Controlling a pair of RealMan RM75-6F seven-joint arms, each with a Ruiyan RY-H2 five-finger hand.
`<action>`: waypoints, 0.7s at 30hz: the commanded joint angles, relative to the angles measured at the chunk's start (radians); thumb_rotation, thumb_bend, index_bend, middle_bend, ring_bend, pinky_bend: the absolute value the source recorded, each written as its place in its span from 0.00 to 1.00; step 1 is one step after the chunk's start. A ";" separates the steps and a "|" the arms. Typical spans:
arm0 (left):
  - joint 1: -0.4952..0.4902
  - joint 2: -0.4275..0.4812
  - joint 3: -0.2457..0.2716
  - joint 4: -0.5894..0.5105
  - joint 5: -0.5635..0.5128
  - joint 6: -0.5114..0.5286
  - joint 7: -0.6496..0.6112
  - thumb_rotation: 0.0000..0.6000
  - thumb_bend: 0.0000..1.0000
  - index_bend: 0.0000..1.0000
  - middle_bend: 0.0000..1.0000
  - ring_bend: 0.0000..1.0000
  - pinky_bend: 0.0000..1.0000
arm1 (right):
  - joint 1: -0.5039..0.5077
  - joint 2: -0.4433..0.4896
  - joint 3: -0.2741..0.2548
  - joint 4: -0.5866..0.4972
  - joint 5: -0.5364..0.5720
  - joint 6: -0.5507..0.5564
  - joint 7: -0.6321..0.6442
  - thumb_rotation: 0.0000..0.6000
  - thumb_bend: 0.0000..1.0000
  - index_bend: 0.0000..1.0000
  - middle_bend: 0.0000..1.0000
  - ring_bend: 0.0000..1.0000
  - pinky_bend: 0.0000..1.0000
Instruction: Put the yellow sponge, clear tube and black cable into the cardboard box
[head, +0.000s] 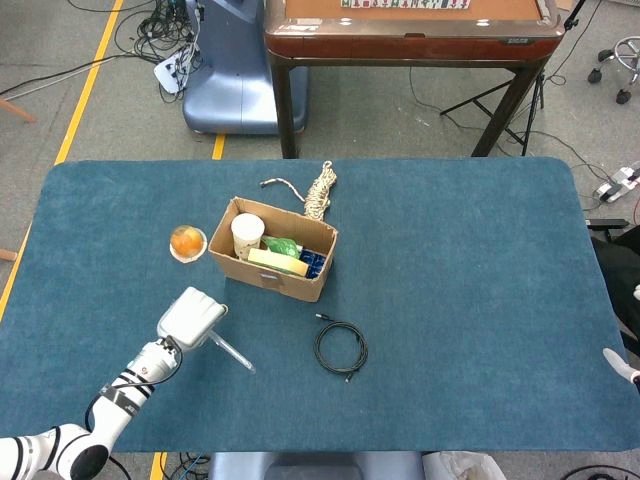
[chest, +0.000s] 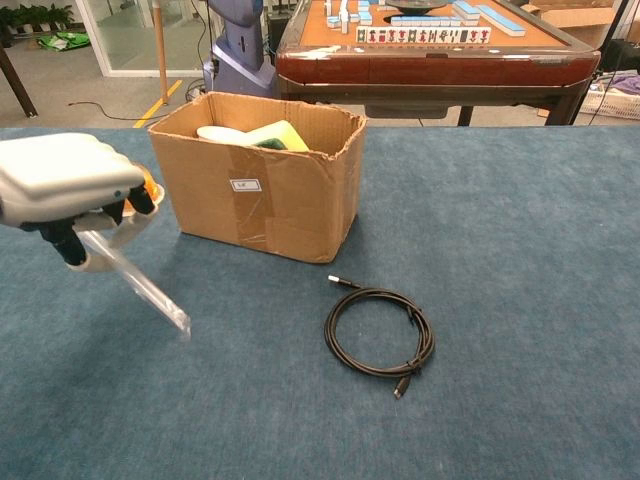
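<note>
- As the tube (chest: 135, 283) hangs slanted from only its top end in the left hand (chest: 68, 185), it could swing, slip or catch the box (chest: 262, 187) rim.
- Left hand is raised off the worktop (head: 460, 260) left of the box, palm down, fingers (chest: 62, 241) pinching the tube.
- Cable (chest: 379, 331) coiled on worktop; sponge (chest: 276, 134) in box.
- Right hand barely in view, fingers can't tell.

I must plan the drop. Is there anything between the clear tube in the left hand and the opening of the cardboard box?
Nothing visible blocks it. The left hand holds the clear tube lifted off the table, left of the cardboard box. Only the box's near wall must be cleared; the orange dome sits beside the box.
</note>
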 joint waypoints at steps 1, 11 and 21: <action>0.012 0.057 -0.021 -0.044 0.001 0.037 0.006 1.00 0.22 0.70 1.00 1.00 1.00 | 0.000 0.000 0.000 0.000 -0.001 0.000 0.000 1.00 0.13 0.27 0.25 0.09 0.19; 0.043 0.223 -0.073 -0.158 -0.015 0.127 0.019 1.00 0.22 0.70 1.00 1.00 1.00 | 0.002 0.000 -0.001 -0.001 -0.003 -0.003 -0.003 1.00 0.13 0.27 0.25 0.09 0.19; -0.046 0.252 -0.228 -0.216 -0.186 0.112 0.019 1.00 0.22 0.70 1.00 1.00 1.00 | 0.008 -0.003 -0.004 -0.008 -0.004 -0.016 -0.023 1.00 0.13 0.27 0.25 0.09 0.19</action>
